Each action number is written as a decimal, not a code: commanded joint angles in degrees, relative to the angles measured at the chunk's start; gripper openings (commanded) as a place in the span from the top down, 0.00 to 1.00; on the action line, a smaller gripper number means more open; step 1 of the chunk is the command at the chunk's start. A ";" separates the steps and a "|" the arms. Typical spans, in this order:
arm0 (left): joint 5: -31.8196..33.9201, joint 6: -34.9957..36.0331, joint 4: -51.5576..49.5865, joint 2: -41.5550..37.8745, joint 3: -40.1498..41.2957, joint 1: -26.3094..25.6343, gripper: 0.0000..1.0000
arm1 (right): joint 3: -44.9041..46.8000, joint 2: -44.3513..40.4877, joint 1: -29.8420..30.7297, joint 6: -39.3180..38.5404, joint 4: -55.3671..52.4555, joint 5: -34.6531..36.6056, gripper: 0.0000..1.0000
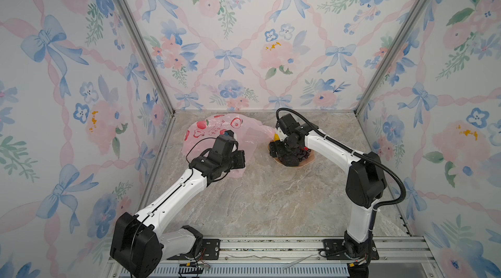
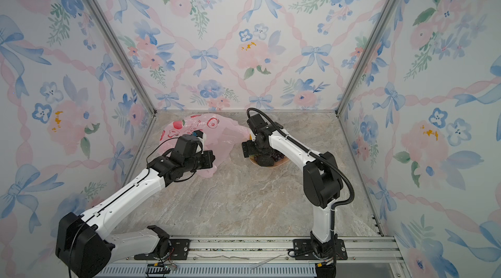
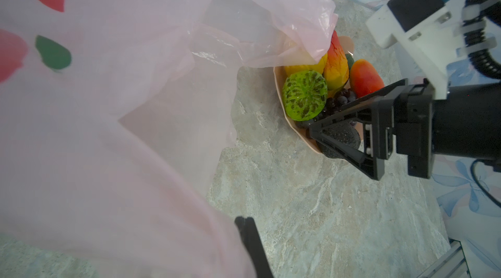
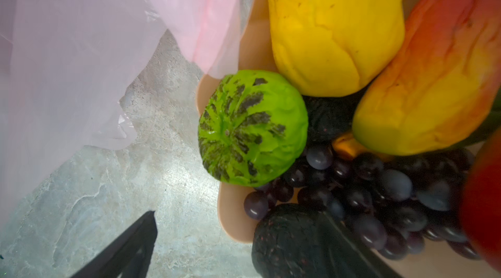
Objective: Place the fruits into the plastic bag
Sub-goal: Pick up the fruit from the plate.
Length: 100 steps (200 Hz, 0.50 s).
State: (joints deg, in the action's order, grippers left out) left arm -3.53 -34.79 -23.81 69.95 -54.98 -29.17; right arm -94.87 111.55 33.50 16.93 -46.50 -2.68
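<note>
Both top views: pink bag [image 1: 211, 130] [image 2: 189, 130] lies crumpled at the far left of the desk [image 1: 257, 195], printed side up. Left arm [image 1: 173, 195] reaches over it, fingertips hidden there. Peach dish [image 1: 309, 158] sits just right of the bag, with the bag edge touching it. Right end effector [image 1: 284, 156] points down onto the dish and covers most of the fruit. A bit of yellow fruit [image 1: 276, 136] shows on the far side.

Left wrist: left end effector [image 3: 244, 221] is clenched, fingers flat together. Bag film runs right up to them and hangs raised across the view, so it reads as pinched. All the fruit is in the dish:
- green fruit [image 3: 305, 96] at the rim nearest the bag
- yellow fruit half under a bag flap
- mango [image 3: 336, 65] and second mango [image 3: 366, 78] behind
- grapes [image 3: 341, 99] in the middle
- black bumpy fruit [image 3: 341, 138] at the near rim

Right end effector sits low over the black bumpy fruit and grapes.

Right wrist: right end effector is released, jaws wide, gripping nothing. One finger [image 4: 130, 246] is over bare desk outside the dish rim. The other is over the black bumpy fruit. Grapes touch the green fruit. A bag fold overlaps the dish rim beside the green fruit.
</note>
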 commanded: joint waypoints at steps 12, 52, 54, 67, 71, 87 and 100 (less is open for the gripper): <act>-0.86 -0.45 0.97 0.10 -0.91 -0.57 1.00 | -1.63 1.98 -0.23 1.29 0.50 1.60 0.10; -1.04 -0.23 1.01 0.35 -1.21 -0.85 1.00 | -1.97 3.35 -1.02 2.17 2.61 2.59 0.15; -1.06 -0.23 0.99 0.42 -1.26 -0.81 1.00 | -2.05 3.38 -1.05 2.22 2.64 2.59 0.15; -1.10 -0.20 1.07 0.53 -1.27 -0.89 1.00 | -2.33 3.96 -1.32 2.55 3.27 2.32 0.17; -1.08 -0.21 1.06 0.51 -1.19 -0.93 1.00 | -2.34 4.09 -1.33 2.66 3.51 2.34 0.18; -1.04 -0.11 1.18 0.54 -1.01 -0.98 1.00 | -2.67 4.69 -1.42 2.92 4.11 2.43 0.19; -1.08 -0.02 1.29 0.50 -0.75 -0.96 1.00 | -2.94 5.20 -1.50 3.10 4.40 2.57 0.20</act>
State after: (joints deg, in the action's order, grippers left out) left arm -3.97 -34.79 -23.62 69.97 -54.98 -29.74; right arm -95.72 115.35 32.47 19.03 -43.27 -1.06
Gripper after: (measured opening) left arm 0.049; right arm 0.807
